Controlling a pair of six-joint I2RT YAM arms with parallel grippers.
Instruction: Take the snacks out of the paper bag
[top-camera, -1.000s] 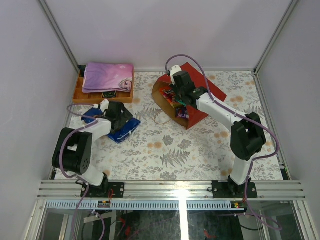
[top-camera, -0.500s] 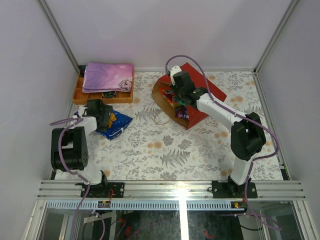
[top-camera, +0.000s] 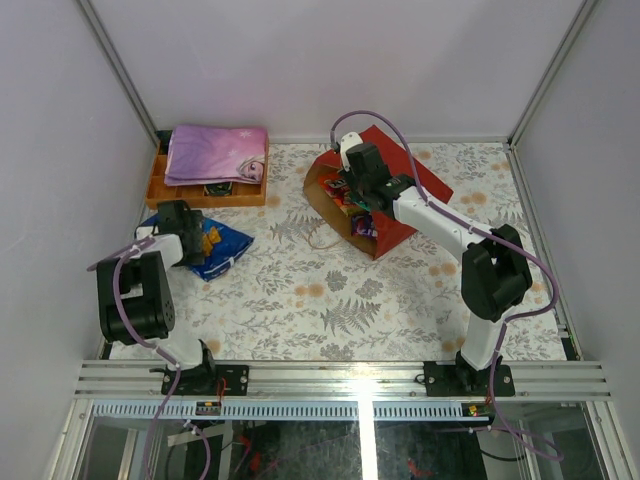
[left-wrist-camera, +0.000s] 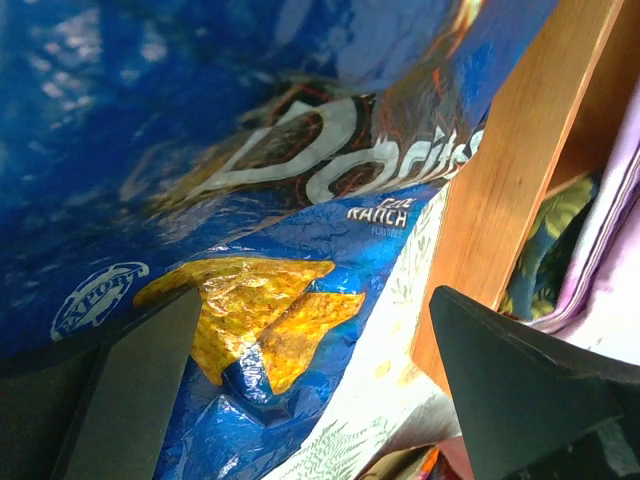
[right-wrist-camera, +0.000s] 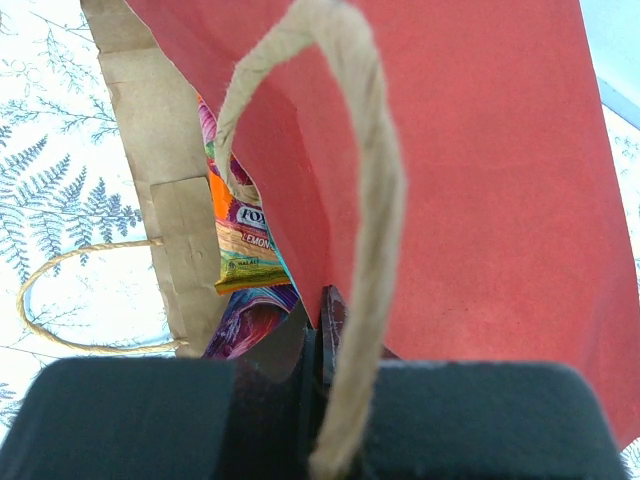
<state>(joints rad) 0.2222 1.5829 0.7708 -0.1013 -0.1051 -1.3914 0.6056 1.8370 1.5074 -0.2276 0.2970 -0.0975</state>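
noting positions before the next pick. the paper bag (top-camera: 425, 178) lies on its side at the far middle of the table (top-camera: 400, 290). its mouth faces left and toward the near edge, and its closed bottom points to the far right, so the long axis runs from near-left to far-right.

the right gripper (top-camera: 352, 186) is at the mouth. in the right wrist view its jaws are clenched together on the red top wall of the paper bag (right-wrist-camera: 470, 150). one string handle (right-wrist-camera: 375, 200) is draped over the right gripper (right-wrist-camera: 320, 335). this reads as holding the mouth open, not as a pick.

the remaining snacks (top-camera: 358, 215) lie just inside the mouth, below the held wall. orange, yellow and purple packets (right-wrist-camera: 245, 255) show past the kraft edge. how many there are cannot be told.

the left gripper (top-camera: 178, 216) is released, its fingers spread wide above the doritos bag (top-camera: 222, 245) with nothing between them. the doritos bag (left-wrist-camera: 250, 180) is already out, flat on the table and just beside the orange tray (top-camera: 160, 190).

judgement: the right arm is nearer the packets, but it is occupied with the wall. the left arm is free but well apart from the mouth. since the mouth opens toward the left arm's side, a reach from there would run in along the long axis.
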